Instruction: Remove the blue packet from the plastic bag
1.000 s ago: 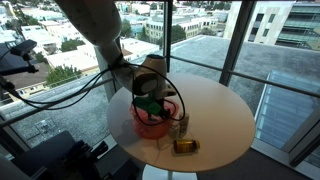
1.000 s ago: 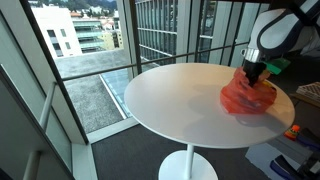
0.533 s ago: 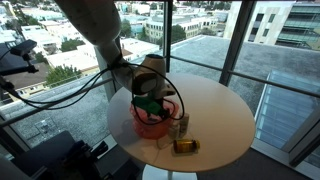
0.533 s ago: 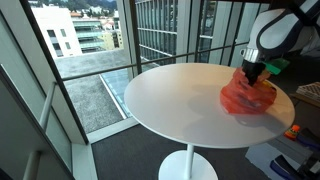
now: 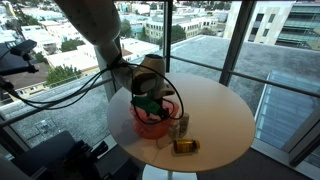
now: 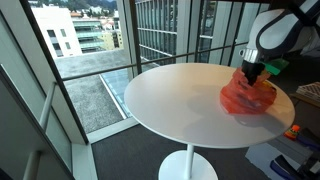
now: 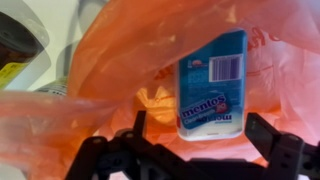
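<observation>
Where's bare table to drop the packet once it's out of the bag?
Most of the table is bare: the whole stretch from the bag across to the opposite rim. It is crowded only on the bag's side, where the bottle and amber object sit close beside it.

We're high up in what looks like an office tower. Floor-to-ceiling windows [image 6: 85,60] in dark frames stand right behind the round white pedestal table [image 6: 170,100]. Beyond the table, far below the glass, lie flat rooftops [image 5: 200,50] and a neighbouring glass-fronted block [image 5: 290,20].
</observation>
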